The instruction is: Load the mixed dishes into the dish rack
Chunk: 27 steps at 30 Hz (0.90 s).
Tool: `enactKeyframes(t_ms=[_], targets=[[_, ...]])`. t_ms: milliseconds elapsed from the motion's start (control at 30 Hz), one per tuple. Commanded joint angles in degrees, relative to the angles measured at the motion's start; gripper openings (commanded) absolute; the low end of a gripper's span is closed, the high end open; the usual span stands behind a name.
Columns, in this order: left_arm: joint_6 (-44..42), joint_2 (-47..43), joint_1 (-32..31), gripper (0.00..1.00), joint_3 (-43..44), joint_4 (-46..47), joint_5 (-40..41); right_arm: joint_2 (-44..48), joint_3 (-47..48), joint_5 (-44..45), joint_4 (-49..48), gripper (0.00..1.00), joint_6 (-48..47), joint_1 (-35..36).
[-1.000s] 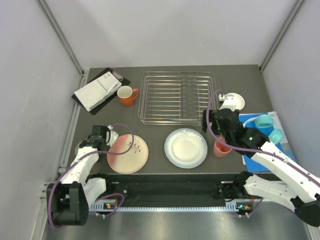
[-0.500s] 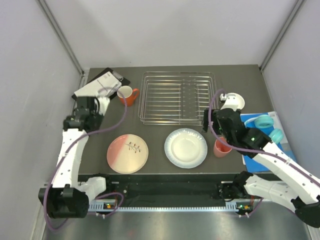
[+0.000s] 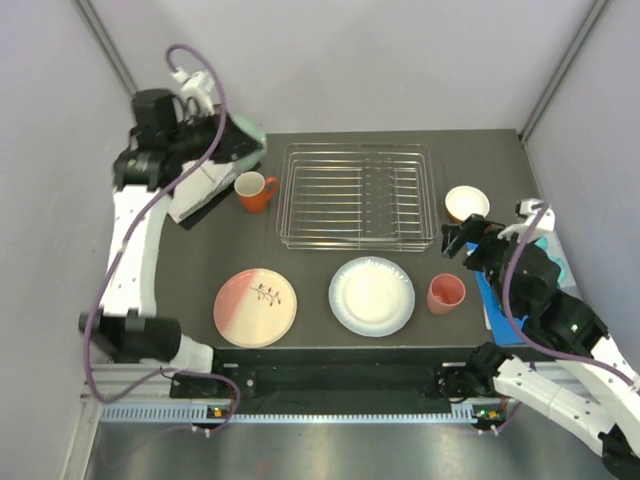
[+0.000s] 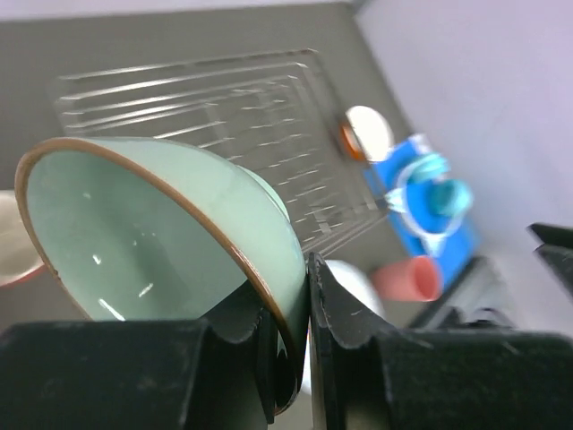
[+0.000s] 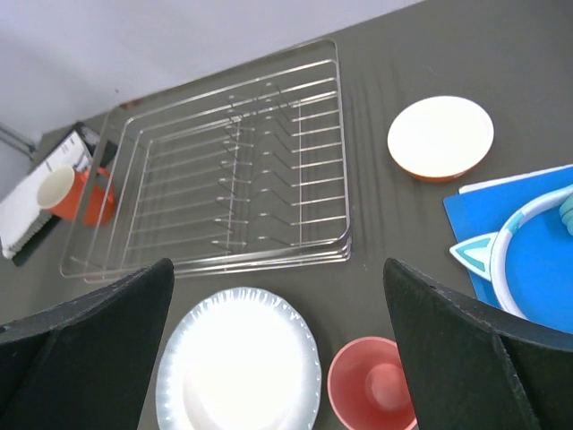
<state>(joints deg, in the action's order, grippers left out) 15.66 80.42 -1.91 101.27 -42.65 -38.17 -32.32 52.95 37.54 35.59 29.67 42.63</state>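
My left gripper [image 4: 300, 309] is shut on the rim of the mint green bowl [image 4: 152, 233], held tilted high over the table's back left [image 3: 250, 138]. The silver wire dish rack [image 3: 357, 195] lies at the back middle with nothing in it. An orange mug [image 3: 255, 190] stands left of the rack. In front of the rack lie the pink-and-cream plate [image 3: 255, 307], the white plate [image 5: 237, 367] and the salmon-pink cup [image 5: 372, 385]. My right gripper [image 5: 277, 264] is open, hovering above and right of the cup with nothing in it.
A small white dish with an orange outside [image 3: 467, 203] sits right of the rack. A blue sheet with turquoise rings [image 5: 533, 242] lies at the right edge. A black-and-white booklet [image 3: 195, 190] lies at the back left, under my left arm.
My left arm has risen from the near left of the table to the back left, carrying the bowl. My right arm has drawn back to the right, off the cup.
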Motion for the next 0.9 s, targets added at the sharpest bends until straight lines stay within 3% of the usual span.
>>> enactKeyframes(t_ms=[0, 167, 267, 367, 500, 867], targets=[[15.27, 13.78, -7.65, 0.0, 6.47, 14.96, -11.92, 2.52, 0.66, 3.24, -2.55, 1.0, 0.39, 0.7], [20.53, 26.16, -18.98, 0.0, 15.77, 22.41, -14.39, 2.61, 0.66, 3.51, -1.58, 1.0, 2.14, 0.7], [28.51, 31.87, -21.55, 0.0, 17.46, 34.69, -16.58, 2.0, 0.84, 3.59, -1.58, 1.0, 3.29, 0.7], [32.39, 37.76, -23.57, 0.0, 22.63, 38.33, -15.88, 0.86, 1.37, 3.68, -1.58, 1.0, 3.55, 0.79], [41.55, 42.35, -25.94, 0.0, 21.86, 55.45, -15.09, -0.29, 1.72, 3.77, -1.58, 1.0, 3.64, 0.79], [38.75, 56.93, -30.6, 0.0, 26.15, 61.38, -8.85, -2.13, 1.02, 2.45, -1.84, 1.0, 3.73, 0.79]])
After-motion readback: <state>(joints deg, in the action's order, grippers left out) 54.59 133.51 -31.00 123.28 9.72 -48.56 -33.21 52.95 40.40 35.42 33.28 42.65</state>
